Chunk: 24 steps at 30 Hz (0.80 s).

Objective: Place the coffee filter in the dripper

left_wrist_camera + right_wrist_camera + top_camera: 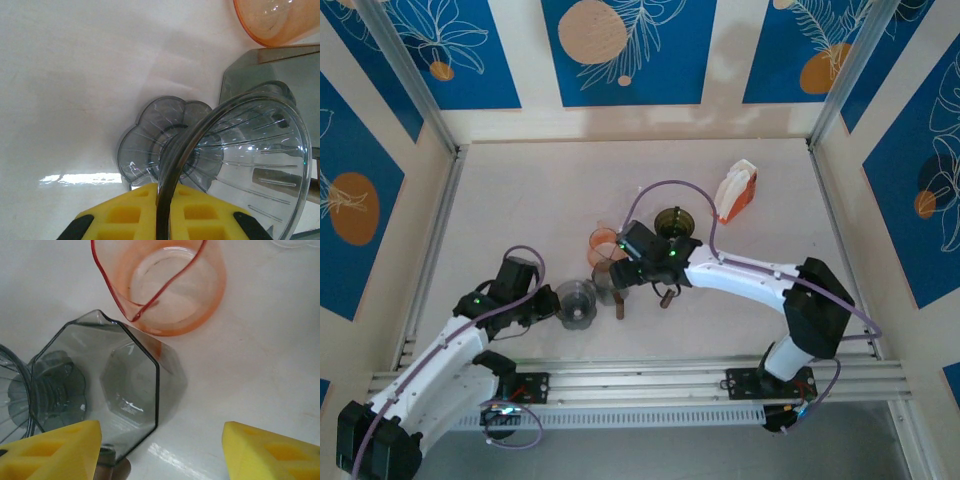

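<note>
Nearest, the left gripper [165, 217] is clenched on the rim of the clear dripper [250, 165], which looks empty, so the filter is not yet in; the right gripper [160, 450] stands released before a grey jug [125, 385] and orange cup [170, 285]; the far white-and-orange packet [735, 192] may hold filters, too small to tell

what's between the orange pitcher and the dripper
A grey eight-sided glass pitcher stands between the orange pitcher and the dripper, close to both; the right wrist view shows it clearly.
</note>
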Tool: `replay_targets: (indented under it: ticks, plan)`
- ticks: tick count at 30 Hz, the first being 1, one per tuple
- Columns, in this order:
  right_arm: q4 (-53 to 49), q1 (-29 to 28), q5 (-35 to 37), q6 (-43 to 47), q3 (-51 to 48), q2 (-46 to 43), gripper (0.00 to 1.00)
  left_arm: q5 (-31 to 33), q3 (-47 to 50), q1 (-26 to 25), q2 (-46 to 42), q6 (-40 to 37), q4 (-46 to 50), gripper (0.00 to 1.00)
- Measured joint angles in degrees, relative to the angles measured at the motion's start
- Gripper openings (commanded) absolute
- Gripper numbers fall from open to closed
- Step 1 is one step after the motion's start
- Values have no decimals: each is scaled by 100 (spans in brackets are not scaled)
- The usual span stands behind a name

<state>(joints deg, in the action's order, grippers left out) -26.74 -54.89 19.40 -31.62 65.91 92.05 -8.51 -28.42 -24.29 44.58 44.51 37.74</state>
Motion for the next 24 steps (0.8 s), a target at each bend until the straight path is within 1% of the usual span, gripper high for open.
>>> replay_targets:
  ticks: [2, 4, 8, 12, 16, 18, 24]
  plan:
    - [2, 4, -48, -17, 133, 177, 62, 0, 0, 0, -4, 0, 0, 12]
    - [15, 4, -85, -24, 229, 332, 58, 0, 0, 0, -15, 0, -2, 12]
    - [-39, 39, -105, -129, 374, 625, 42, 0, 0, 0, -15, -2, 0, 12]
    - [-129, 81, -103, -199, 376, 717, 27, 0, 0, 0, -15, -2, 0, 11]
    - [-138, 79, -79, -245, 365, 704, 17, 0, 0, 0, -15, -2, -2, 11]
    - [-168, 72, -33, -238, 291, 636, 15, 0, 0, 0, -15, -2, -2, 11]
    - [-481, -46, 157, -280, -103, 190, 14, -4, 0, 0, -13, -2, -7, 10]
